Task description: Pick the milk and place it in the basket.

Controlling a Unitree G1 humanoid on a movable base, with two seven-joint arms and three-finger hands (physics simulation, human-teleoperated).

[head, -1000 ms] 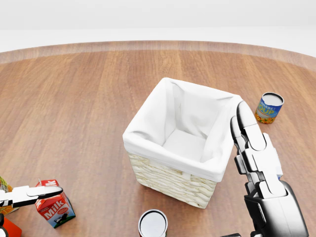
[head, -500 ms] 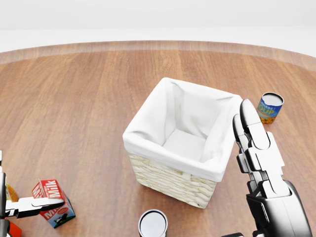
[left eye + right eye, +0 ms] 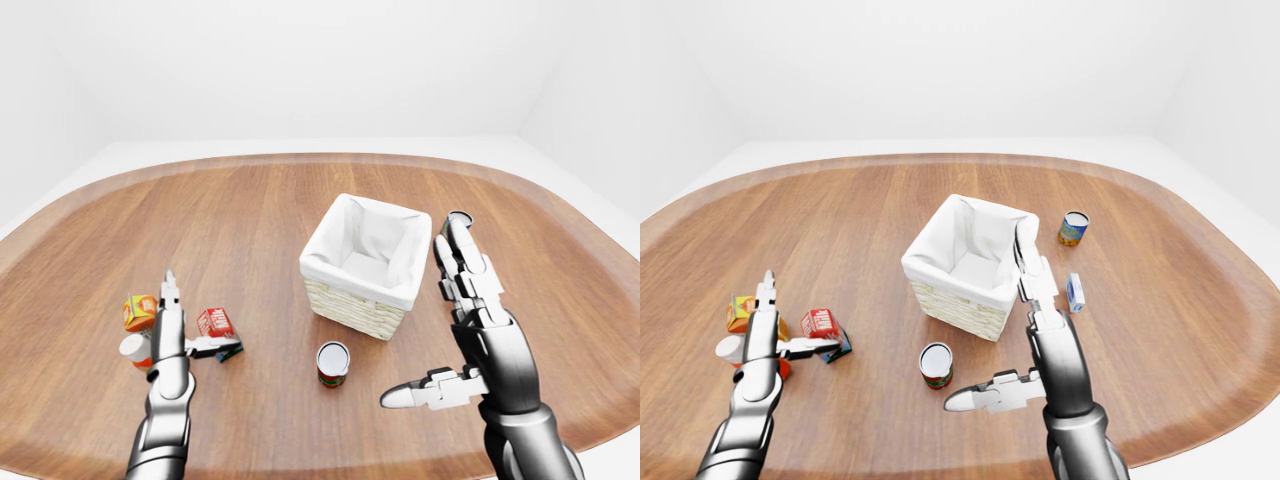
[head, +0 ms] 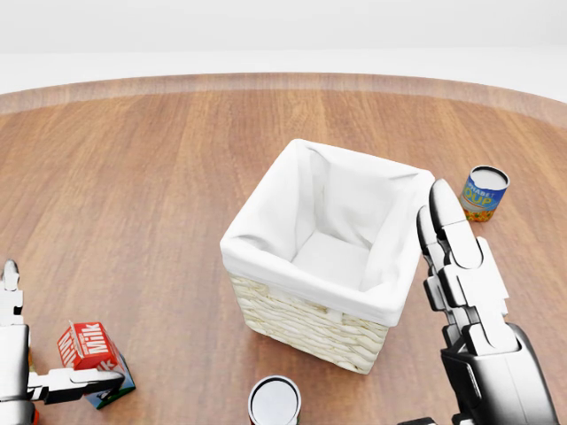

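The milk carton (image 4: 90, 351) stood on the wooden table (image 3: 240, 215), tilted, immediately to the right of the left hand (image 3: 172, 340) in the left-eye view; one finger (image 4: 75, 382) of that hand hovered in front of the carton's lower face, not touching it, while another finger (image 4: 11, 292) stood upright and apart from it; the hand was open and had not closed round the carton. An orange box (image 3: 139, 310) and a white-capped item (image 3: 134, 349) sat just to the left of the same hand. The basket (image 4: 301, 314), wicker with a white cloth liner, stood well to the right of the left hand and just to the left of the right hand (image 3: 470, 330); the right hand was raised with its fingers straight and spread, the thumb pointing left, holding nothing. A can with a white top (image 3: 333, 362) stood below the basket, between the two hands; a soup can (image 4: 484, 193) stood to the right of the right hand's fingertips in the head view; a small blue carton (image 3: 1074, 292) lay just right of that hand in the right-eye view.
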